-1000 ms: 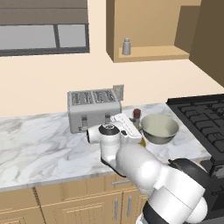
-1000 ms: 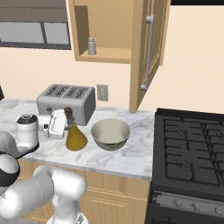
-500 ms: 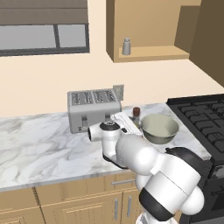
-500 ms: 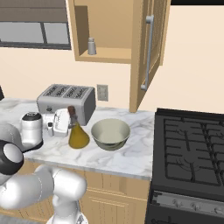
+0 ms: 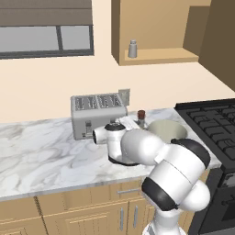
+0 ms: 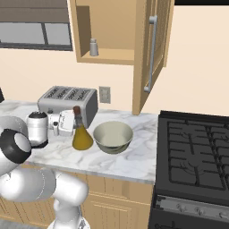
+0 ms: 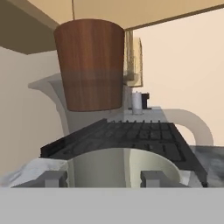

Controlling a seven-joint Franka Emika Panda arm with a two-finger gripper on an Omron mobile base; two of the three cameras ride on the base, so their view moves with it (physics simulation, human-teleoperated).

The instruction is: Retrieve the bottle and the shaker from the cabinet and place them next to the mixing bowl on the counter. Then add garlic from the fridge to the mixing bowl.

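My hand (image 6: 62,127) is open beside the bottle's (image 6: 82,137) neck, the bottle standing upright on the marble surface (image 6: 129,156) just beside the mixing bowl (image 6: 112,136). The shaker (image 6: 93,47) sits on the cabinet (image 6: 120,56) shelf above.

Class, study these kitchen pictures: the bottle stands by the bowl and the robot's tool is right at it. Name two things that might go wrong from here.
1. The tool sits close against the bottle; pulling away carelessly might tip the tall, narrow-necked bottle onto the counter or against the bowl.
2. The shaker is high in the cabinet, beside its open door; the arm might strike that door when reaching.
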